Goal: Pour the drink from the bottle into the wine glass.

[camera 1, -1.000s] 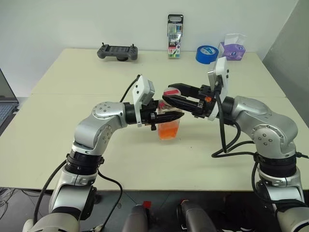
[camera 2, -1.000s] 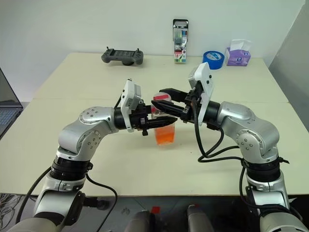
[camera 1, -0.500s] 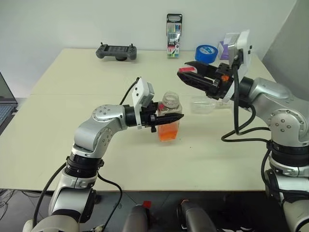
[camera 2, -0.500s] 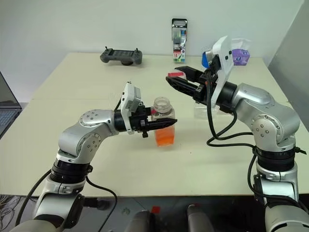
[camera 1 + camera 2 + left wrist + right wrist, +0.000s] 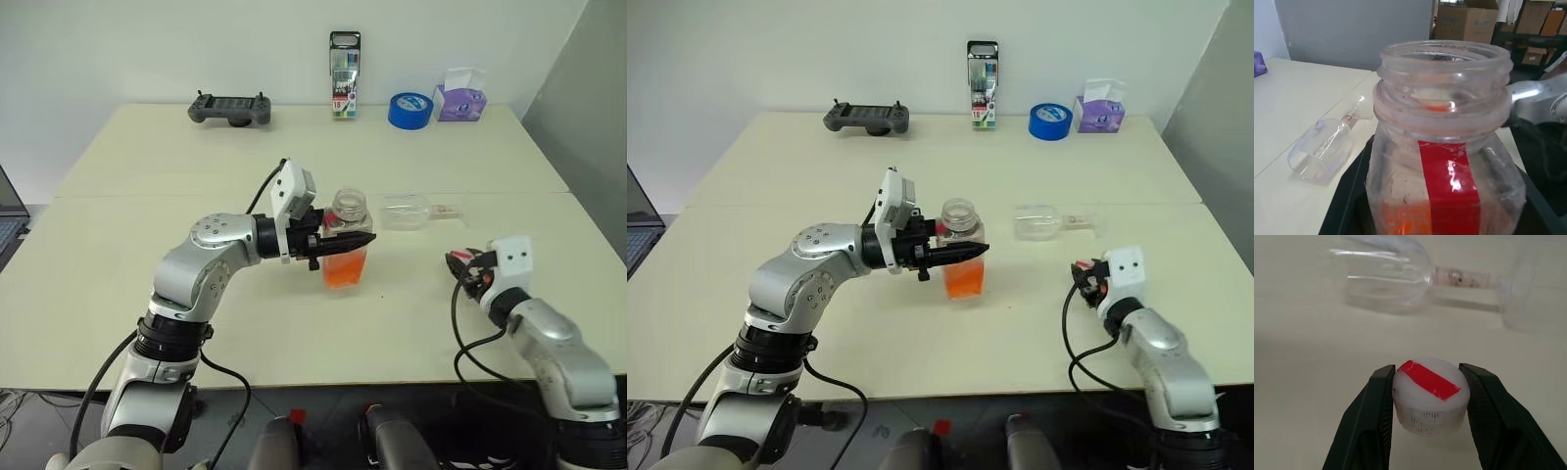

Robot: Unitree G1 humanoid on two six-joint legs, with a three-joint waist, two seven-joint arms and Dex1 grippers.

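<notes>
Bottle (image 5: 345, 245) open, held upright by the left pincer (image 5: 338, 238).
Glass (image 5: 416, 211) lies sideways beyond it; cap (image 5: 1430, 394) is squeezed in the right pincer (image 5: 1429, 401).

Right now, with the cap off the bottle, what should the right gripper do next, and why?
Probably release the cap onto the table: the right gripper holds it low there, and the wine glass lies on its side, needing a free gripper to stand it up before pouring.

Bright, even light — soft shadows
</notes>
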